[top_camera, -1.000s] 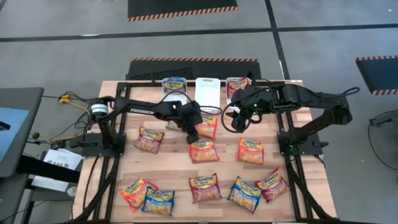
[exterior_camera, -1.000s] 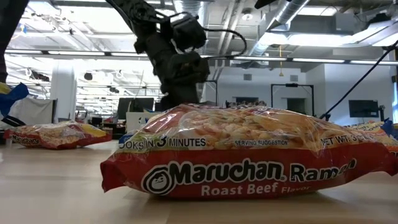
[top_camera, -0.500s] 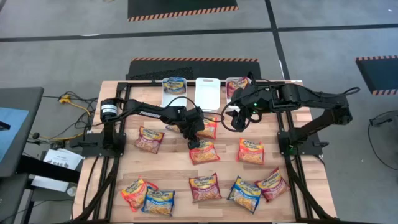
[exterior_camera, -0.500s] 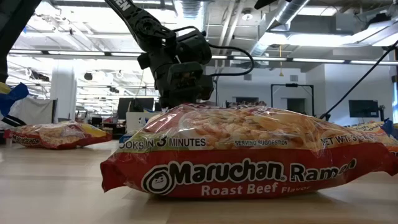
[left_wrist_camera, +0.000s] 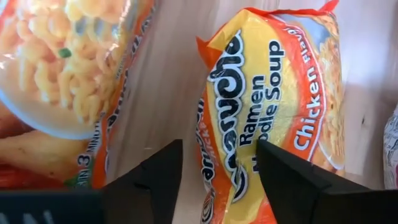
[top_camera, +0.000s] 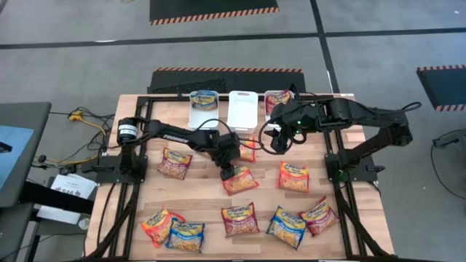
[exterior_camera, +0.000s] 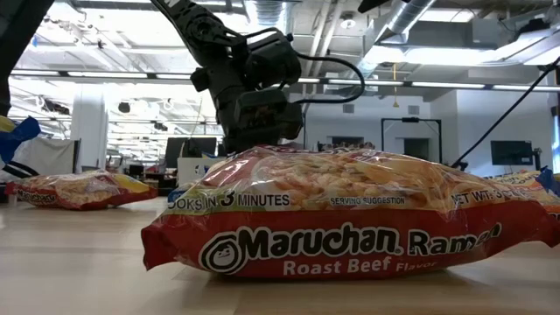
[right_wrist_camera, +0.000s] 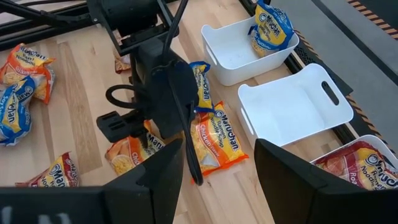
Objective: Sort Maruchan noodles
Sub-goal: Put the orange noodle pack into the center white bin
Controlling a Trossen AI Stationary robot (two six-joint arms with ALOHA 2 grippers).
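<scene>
Several Maruchan packets lie flat on the wooden table. My left gripper (top_camera: 227, 167) is open and points down at the table's middle, over two orange packets (top_camera: 245, 151) (top_camera: 240, 179). In the left wrist view its fingers (left_wrist_camera: 217, 180) stand over the edge of an orange chicken packet (left_wrist_camera: 273, 106), with a second packet (left_wrist_camera: 68, 81) beside it. I see no touch. My right gripper (top_camera: 277, 141) (right_wrist_camera: 217, 180) is open and empty, held above the table near the trays. In the low view a roast beef packet (exterior_camera: 341, 219) hides the left gripper's (exterior_camera: 254, 114) fingertips.
Three white trays stand at the far edge: the left (top_camera: 195, 116) holds a blue packet, the middle (top_camera: 243, 110) is bare, the right (top_camera: 271, 96) holds a red packet. More packets lie along the near edge (top_camera: 239, 219) (top_camera: 287, 226) and at the left (top_camera: 175, 162). A black frame borders the table.
My left gripper has gone down and toward the table's near edge, from beside the far orange packet to over the gap between the two orange packets. It stays open. The nearer of the two has shifted a little; the other packets have not moved.
</scene>
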